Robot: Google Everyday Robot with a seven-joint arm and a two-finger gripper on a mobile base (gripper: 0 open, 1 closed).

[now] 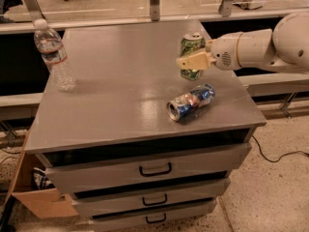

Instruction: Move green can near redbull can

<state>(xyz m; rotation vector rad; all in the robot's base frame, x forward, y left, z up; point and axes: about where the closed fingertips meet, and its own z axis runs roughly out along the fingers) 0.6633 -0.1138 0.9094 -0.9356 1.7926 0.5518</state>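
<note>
We see the green can (192, 45) upright at the far right of the grey cabinet top (120, 81). The gripper (190, 58) is opening around it, one pale finger (194, 61) crossing its front, and the arm (251, 50) reaches in from the right. Just nearer us, the dented redbull can (190, 102) lies on its side. A water bottle (54, 54) stands far left.

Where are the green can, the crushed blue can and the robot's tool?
green can (192, 45), camera view: upper label.
redbull can (190, 102), camera view: dented middle of its body.
tool (186, 61), camera view: between its fingertips, opening around the green can.
</note>
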